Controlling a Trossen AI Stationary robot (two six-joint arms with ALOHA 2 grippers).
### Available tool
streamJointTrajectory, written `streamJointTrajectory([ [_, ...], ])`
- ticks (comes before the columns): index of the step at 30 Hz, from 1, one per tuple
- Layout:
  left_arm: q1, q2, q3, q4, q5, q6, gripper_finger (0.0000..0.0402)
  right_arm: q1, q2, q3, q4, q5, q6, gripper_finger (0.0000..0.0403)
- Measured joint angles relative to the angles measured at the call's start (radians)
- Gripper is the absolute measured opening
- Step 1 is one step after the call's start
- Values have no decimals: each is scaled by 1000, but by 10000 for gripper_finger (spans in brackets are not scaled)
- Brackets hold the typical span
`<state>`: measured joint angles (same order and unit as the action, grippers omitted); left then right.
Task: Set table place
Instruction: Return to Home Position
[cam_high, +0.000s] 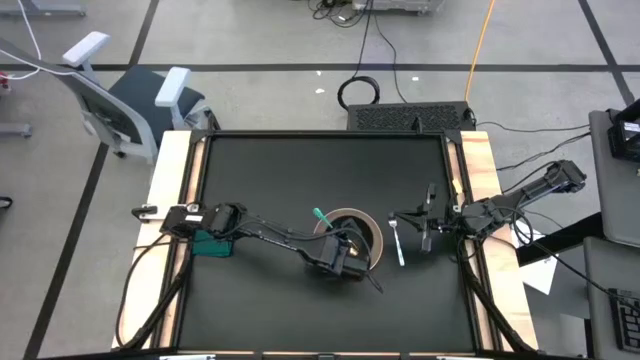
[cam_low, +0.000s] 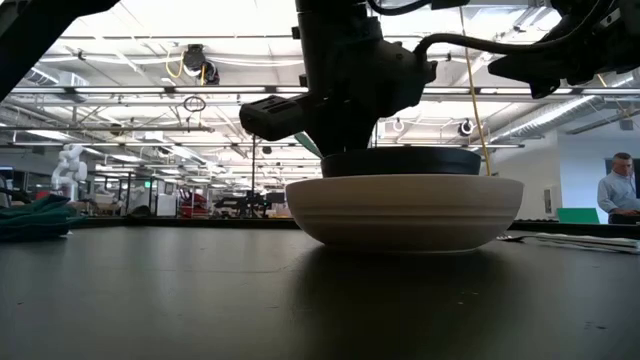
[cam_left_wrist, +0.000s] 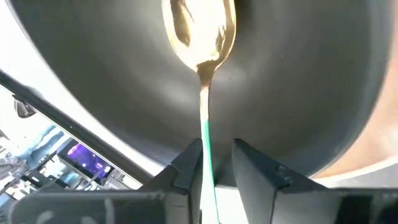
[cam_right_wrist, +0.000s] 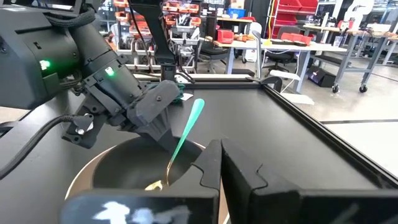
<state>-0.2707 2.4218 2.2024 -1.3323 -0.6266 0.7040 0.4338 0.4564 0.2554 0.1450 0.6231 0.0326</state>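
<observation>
A black bowl (cam_low: 400, 160) sits inside the pinkish-beige plate (cam_low: 405, 210) at mid-table. The spoon's gold bowl (cam_left_wrist: 199, 31) lies inside the black bowl, and its green handle (cam_right_wrist: 186, 130) slants up over the rim. My left gripper (cam_left_wrist: 217, 146) hangs over the bowl, slightly open, one finger on each side of the handle. A silver fork (cam_high: 398, 245) lies flat on the table just right of the plate. My right gripper (cam_right_wrist: 222, 146) is shut and empty, above the table to the right of the fork. My left gripper comes down at a slant over the plate's near-left side, its fingers straddling the green handle (cam_left_wrist: 207, 155) near its gold end. The gap is wider than the handle. The handle lies close to one finger (cam_left_wrist: 186, 168); I cannot tell whether they touch.
A folded green cloth (cam_high: 210, 243) lies at the table's left side, under the left arm. Pale wooden strips (cam_high: 170, 200) run along both short sides. Bare black tabletop (cam_high: 320, 160) lies far and near of the plate. A person stands far off in the room (cam_low: 622, 195).
</observation>
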Motion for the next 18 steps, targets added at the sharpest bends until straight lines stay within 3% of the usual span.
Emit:
streamJointTrajectory([
  [6, 1, 0, 0, -1, -19, -2, 114, 0, 0, 0, 0, 0, 1, 0],
  [11, -13, 0, 7, -10, -120, 12, 128, 0, 0, 0, 0, 0, 1, 0],
  [18, -37, 0, 69, -28, -125, 17, 131, 0, 0, 0, 0, 0, 1, 0],
])
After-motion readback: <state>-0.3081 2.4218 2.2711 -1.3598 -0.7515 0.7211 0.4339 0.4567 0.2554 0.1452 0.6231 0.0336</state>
